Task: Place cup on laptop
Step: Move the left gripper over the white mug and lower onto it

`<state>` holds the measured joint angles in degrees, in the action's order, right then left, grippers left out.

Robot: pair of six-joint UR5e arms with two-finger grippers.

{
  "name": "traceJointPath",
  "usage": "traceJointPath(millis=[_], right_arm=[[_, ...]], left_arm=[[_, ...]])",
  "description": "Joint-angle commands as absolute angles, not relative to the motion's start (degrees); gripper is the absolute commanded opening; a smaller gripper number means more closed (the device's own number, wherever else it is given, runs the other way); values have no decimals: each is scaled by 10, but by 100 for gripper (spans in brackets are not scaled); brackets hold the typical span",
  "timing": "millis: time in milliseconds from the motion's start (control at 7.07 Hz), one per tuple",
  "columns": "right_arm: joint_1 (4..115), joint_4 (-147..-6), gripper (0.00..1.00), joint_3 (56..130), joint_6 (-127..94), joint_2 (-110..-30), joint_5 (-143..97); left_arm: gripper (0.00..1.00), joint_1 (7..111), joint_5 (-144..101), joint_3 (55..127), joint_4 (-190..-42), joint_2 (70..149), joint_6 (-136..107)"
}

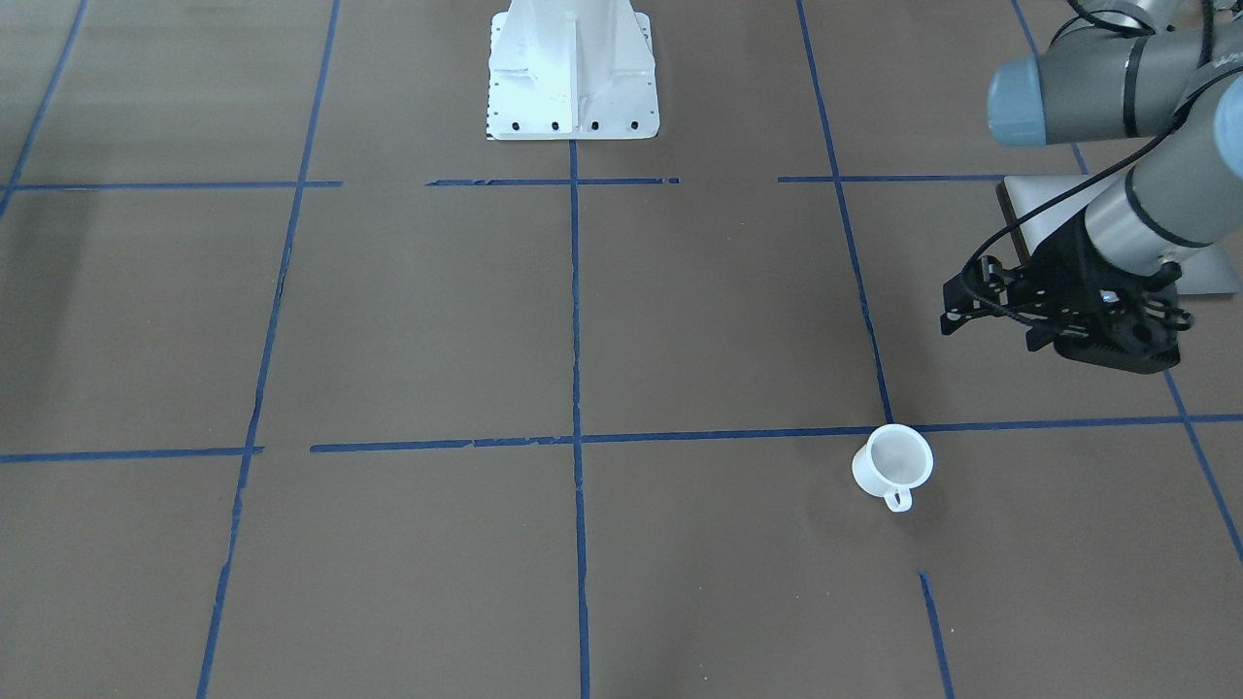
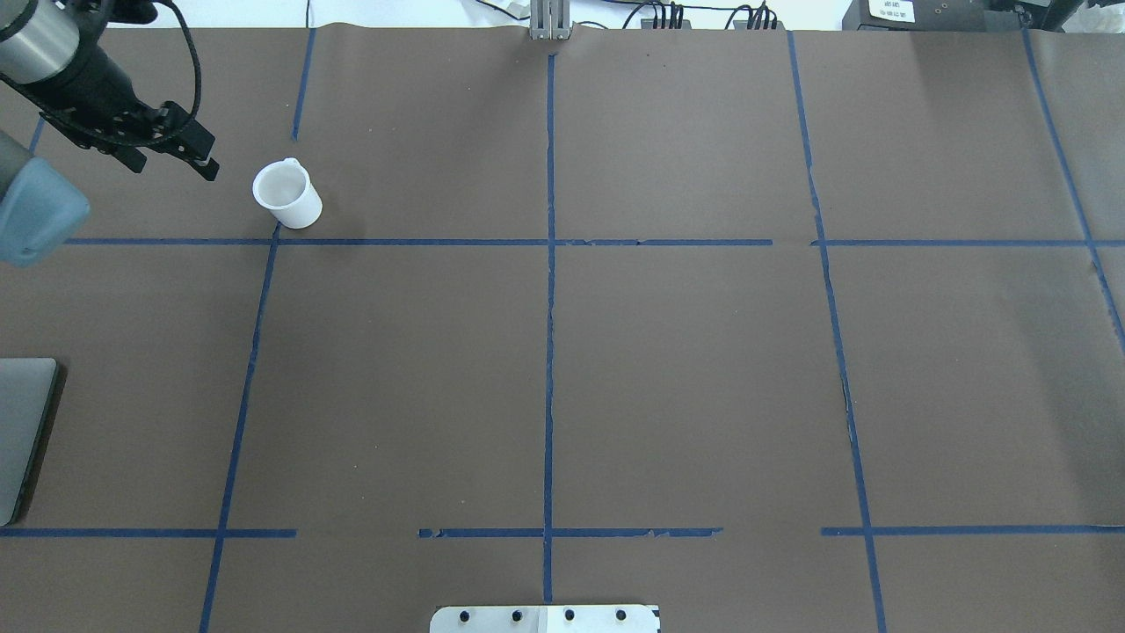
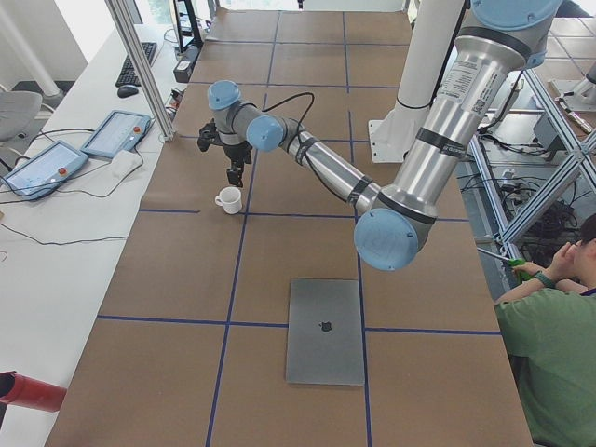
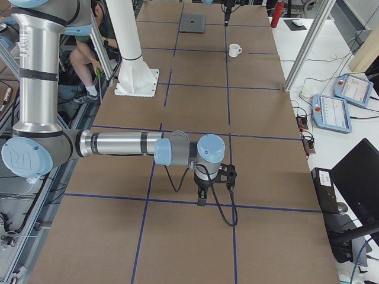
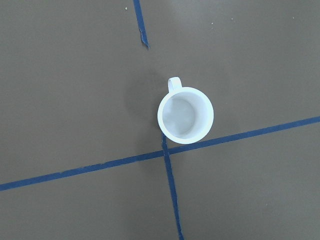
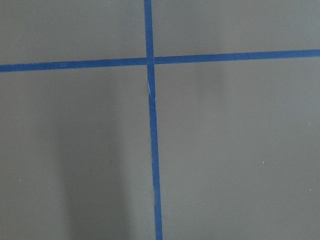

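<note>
The small white cup (image 1: 893,464) stands upright on the brown table beside a crossing of blue tape lines; it also shows in the overhead view (image 2: 286,195), the left wrist view (image 5: 185,115) and the left side view (image 3: 228,198). The silver-grey laptop (image 3: 325,331) lies closed and flat on the robot's left, apart from the cup; only its edge shows in the overhead view (image 2: 22,431). My left gripper (image 2: 209,158) hangs open and empty above the table, close beside the cup and not touching it. My right gripper (image 4: 214,192) shows only in the right side view; it is open.
The robot's white base plate (image 1: 573,73) stands at the table's robot-side edge. Blue tape lines (image 6: 151,125) mark the brown table into squares. Teach pendants (image 3: 116,133) lie on the side bench beyond the table's far edge. A person in green (image 3: 549,345) sits by the robot.
</note>
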<state>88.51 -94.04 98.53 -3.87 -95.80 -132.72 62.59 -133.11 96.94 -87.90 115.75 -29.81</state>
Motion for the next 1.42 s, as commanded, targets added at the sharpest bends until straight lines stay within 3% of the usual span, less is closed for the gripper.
traceJointPath(millis=[0,425,708,1274], right_arm=[[885,-940,100,985,-39,-958,-1327],[885,-940,100,985,-39,-958,-1327],[885,-940,100,985,-39,-958,-1327],[885,-940,100,985,-39,-958,-1327]], left_arm=[[100,613,-1289,866,-951,1208,-330],[100,610,-1287,697,-1008,1300,-365],[100,605,-1286,619,-1096,1316,-405],[100,564,-1253,595,-1120,1318,-418]])
